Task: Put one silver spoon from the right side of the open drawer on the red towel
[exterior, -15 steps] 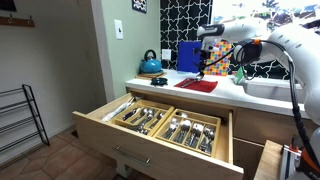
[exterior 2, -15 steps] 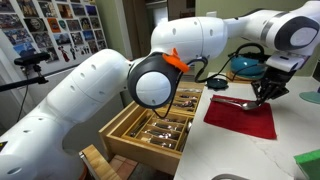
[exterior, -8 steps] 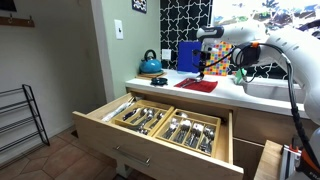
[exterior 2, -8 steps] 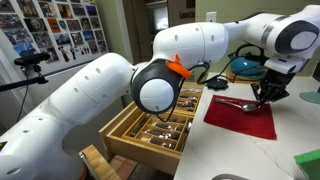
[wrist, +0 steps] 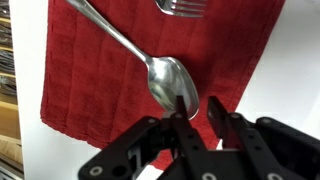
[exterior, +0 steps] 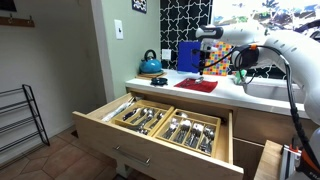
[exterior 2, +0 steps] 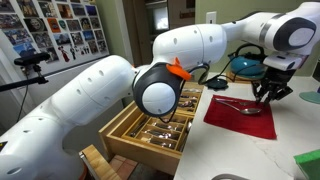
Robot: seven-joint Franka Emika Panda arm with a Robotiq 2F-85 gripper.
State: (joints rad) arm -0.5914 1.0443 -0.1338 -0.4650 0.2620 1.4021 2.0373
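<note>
The red towel (exterior: 196, 86) lies flat on the white counter; it also shows in an exterior view (exterior 2: 240, 120) and in the wrist view (wrist: 85, 80). A silver spoon (exterior 2: 233, 103) lies on it, bowl toward the gripper (wrist: 165, 78). My gripper (wrist: 197, 108) hovers just above the spoon's bowl with its fingers apart and nothing between them; it shows in both exterior views (exterior: 204, 68) (exterior 2: 265, 93). The open drawer (exterior: 108, 133) (exterior 2: 125, 140) sticks out below the counter, with two wooden trays of silver cutlery.
Fork tines (wrist: 183, 6) lie at the towel's far edge. A blue kettle (exterior: 150, 65) (exterior 2: 245, 65), a blue box (exterior: 188, 56) and a multicoloured object (exterior: 238, 75) stand on the counter behind the towel. A green item (exterior 2: 306, 165) is at the counter's near corner.
My gripper has opened slightly above the towel. The spoon stays lying on the red towel.
</note>
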